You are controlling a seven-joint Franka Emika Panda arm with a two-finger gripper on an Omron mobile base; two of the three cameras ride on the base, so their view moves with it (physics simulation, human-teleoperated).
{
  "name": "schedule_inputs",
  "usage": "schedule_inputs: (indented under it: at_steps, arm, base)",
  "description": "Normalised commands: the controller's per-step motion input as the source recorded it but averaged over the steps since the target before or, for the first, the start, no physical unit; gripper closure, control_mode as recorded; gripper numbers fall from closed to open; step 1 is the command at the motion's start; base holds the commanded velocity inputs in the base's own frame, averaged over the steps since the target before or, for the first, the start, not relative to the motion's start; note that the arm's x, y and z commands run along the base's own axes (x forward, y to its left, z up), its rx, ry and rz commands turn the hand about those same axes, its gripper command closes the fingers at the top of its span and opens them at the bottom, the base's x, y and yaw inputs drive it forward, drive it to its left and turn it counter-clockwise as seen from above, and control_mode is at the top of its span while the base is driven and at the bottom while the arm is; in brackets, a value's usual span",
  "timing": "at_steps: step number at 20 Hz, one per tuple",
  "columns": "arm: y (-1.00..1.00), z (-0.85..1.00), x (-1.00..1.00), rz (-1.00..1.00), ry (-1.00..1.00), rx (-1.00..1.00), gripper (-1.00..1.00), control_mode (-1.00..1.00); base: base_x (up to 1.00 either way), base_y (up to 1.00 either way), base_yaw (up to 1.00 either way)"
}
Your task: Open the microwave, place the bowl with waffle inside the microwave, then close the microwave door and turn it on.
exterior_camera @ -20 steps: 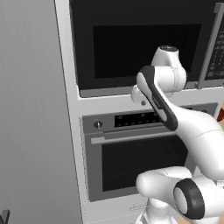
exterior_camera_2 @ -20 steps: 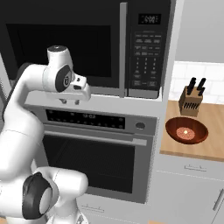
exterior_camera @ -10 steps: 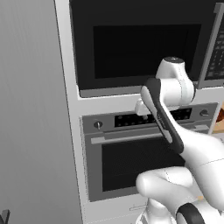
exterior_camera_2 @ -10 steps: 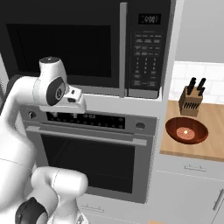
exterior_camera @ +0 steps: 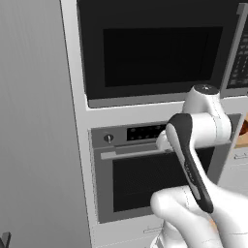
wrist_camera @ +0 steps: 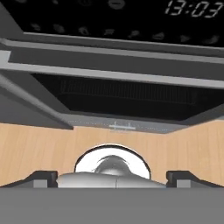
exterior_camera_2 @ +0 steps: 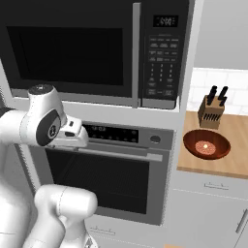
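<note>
The microwave (exterior_camera_2: 160, 53) is built in above the wall oven. The microwave door (exterior_camera_2: 68, 48) is shut, its long vertical silver handle (exterior_camera_2: 136, 53) beside the keypad; it also appears as the microwave door (exterior_camera: 160, 53). The bowl with waffle (exterior_camera_2: 207, 144) sits on the wooden counter at the right, far from the hand. My gripper (exterior_camera_2: 80, 140) hangs in front of the oven's control strip, below the microwave. In the hand view the gripper (wrist_camera: 112, 177) is open, its fingertips (wrist_camera: 43, 177) wide apart with nothing between them.
The wall oven (exterior_camera_2: 111, 174) with its horizontal handle (wrist_camera: 109, 74) lies right ahead of the hand. A knife block (exterior_camera_2: 211, 112) stands behind the bowl on the counter (exterior_camera_2: 235, 157). A tall grey panel (exterior_camera: 34, 121) flanks the ovens on the left.
The arm has dropped from in front of the microwave door to the oven's control strip, and its jaws have stayed open. The microwave door has stayed shut.
</note>
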Motion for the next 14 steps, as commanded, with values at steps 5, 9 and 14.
schedule_inputs:
  at_steps: [5,9,14]
  arm:
    - [0.00,-0.23,-0.55,0.00,-0.06,0.00,-1.00,-1.00]
    - [0.00,-0.21,-0.23,0.00,-0.01,0.00,-1.00,1.00]
    - [0.00,0.00,0.00,0.00,0.00,0.00,-1.00,1.00]
  base:
    - [0.00,0.00,0.00]
    - [-0.07,-0.02,0.00]
    - [-0.26,-0.33,0.00]
